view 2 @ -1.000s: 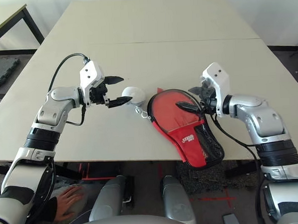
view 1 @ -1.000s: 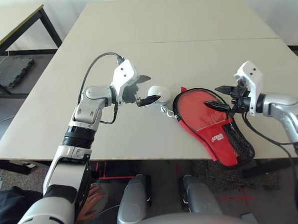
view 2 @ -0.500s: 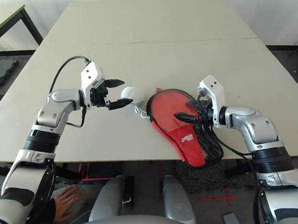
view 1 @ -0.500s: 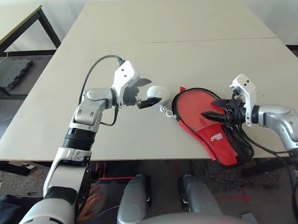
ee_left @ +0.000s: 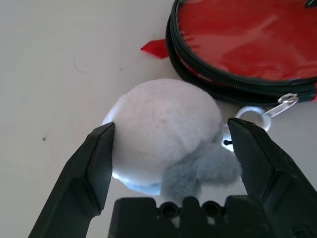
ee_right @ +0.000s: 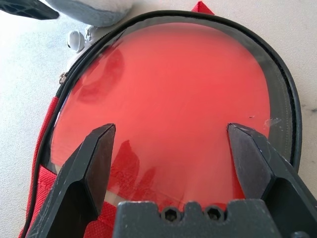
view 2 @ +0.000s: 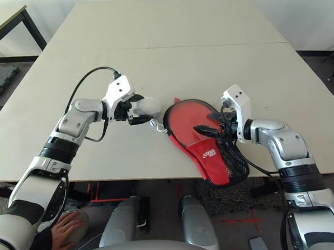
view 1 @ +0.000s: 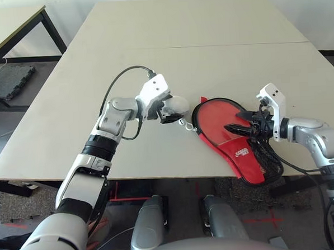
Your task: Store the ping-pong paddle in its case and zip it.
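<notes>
Inspector A: The red paddle-shaped fabric case with black trim (view 1: 235,137) is lying flat on the pale beige table (view 1: 197,50), near the front edge, its narrow mesh-pocket end overhanging that edge toward the robot. Are you confirming the paddle's location?

Inspector B: Confirming. The round red rubber-faced ping-pong paddle (ee_right: 168,104) is sitting inside the case, its face showing within the black zip border (the handle is not visible from here).

Inspector A: And the left gripper (ee_left: 171,144)?

Inspector B: Its two black fingers (ee_left: 96,163) are standing apart, one on each side of the fluffy pale round pompom zip pull (ee_left: 166,131). One finger is touching the fluff; the other is standing clear of it. The pompom is resting on the table just beside the case's rounded end, joined to it by a small metal ring (ee_left: 250,116).

Inspector A: The right gripper (view 2: 209,124)?

Inspector B: It is hanging over the case's round part, fingers (ee_right: 91,163) spread wide and gripping nothing (whether the tips are touching the surface, I cannot tell).
</notes>
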Controlling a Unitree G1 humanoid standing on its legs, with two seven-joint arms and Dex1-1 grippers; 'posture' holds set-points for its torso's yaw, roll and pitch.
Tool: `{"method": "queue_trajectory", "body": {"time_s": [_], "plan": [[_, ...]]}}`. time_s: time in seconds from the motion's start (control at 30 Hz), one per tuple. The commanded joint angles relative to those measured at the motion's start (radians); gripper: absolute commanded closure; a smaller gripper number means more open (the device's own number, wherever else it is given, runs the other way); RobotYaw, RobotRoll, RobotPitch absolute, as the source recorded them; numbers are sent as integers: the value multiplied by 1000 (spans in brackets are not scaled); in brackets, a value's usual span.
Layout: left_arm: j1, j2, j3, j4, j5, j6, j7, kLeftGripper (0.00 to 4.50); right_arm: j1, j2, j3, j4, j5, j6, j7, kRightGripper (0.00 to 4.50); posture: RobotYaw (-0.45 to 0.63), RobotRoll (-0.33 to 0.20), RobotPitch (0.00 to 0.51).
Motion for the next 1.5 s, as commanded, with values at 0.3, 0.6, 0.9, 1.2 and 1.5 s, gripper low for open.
{"method": "queue_trajectory", "body": {"time_s": [0.3, 0.6, 0.9, 1.2, 1.5], "plan": [[-75, -38, -7, 180, 75, -117, 42, 3300, 47, 31, 15, -15, -3, 32, -28, 0, 67, 0, 116], [-164, -84, 15, 331, 103, -210, 125, 4339, 80, 24, 32, -20, -15, 53, -43, 0, 65, 0, 121], [-261, -105, 15, 470, 147, -306, 214, 4339, 105, -4, 65, -26, -46, 54, -40, 0, 66, 0, 131], [-394, -148, -4, 659, 242, -393, 394, 4339, 150, -25, 60, -57, -36, 73, -44, 0, 44, 0, 146], [-486, -237, -7, 766, 316, -432, 545, 4339, 208, -23, 38, -124, -11, 106, -69, 0, -4, 0, 170]]}}
